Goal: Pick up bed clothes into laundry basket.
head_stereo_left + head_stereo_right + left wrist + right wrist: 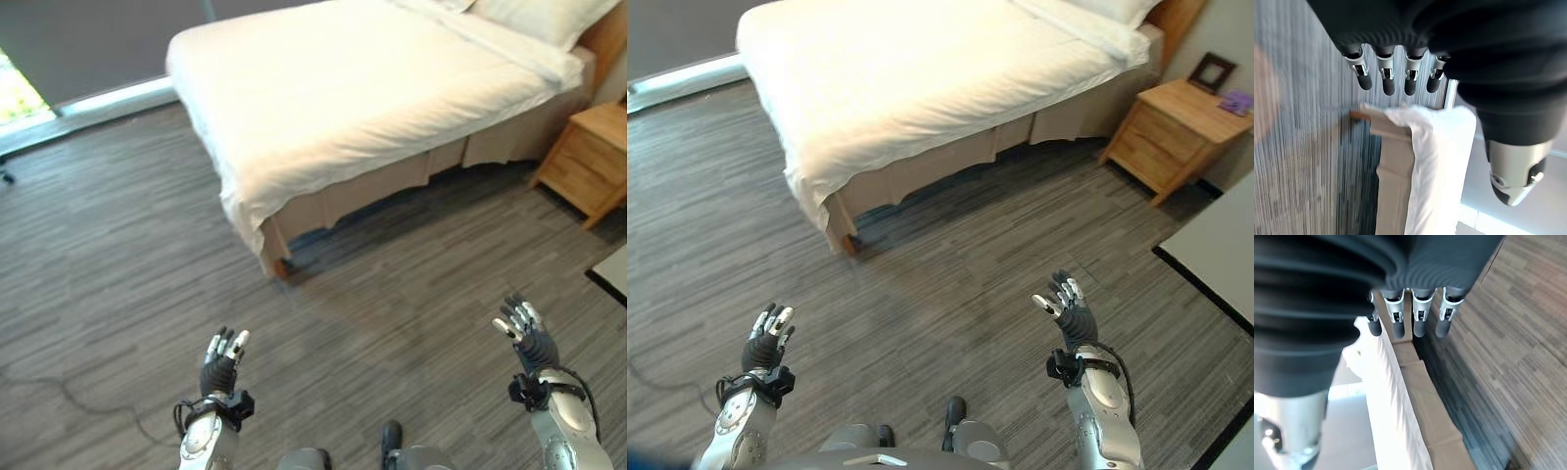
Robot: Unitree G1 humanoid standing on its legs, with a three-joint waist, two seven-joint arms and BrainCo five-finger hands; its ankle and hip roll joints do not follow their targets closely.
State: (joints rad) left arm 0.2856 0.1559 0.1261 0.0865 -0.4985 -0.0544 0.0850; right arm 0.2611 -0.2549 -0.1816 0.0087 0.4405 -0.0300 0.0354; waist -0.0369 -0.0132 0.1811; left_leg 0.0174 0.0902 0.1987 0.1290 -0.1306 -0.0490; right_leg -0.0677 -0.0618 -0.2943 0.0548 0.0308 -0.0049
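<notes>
The left hand (223,360) hangs low over the grey floor (118,255), fingers straight and spread, holding nothing; ahead of it and slightly toward the right stands the bed (372,88), its white bed clothes (323,108) spread flat and draping over the near foot corner; the bed's long axis runs away toward the far right, where the pillows (529,20) lie at the head; the right hand (1068,308) is likewise raised with fingers extended, empty; a wooden nightstand (1176,127) stands beyond the bed's right side. Both hands are well apart from the sheet; I judge the left hand somewhat nearer the draped corner. I see no laundry basket.
</notes>
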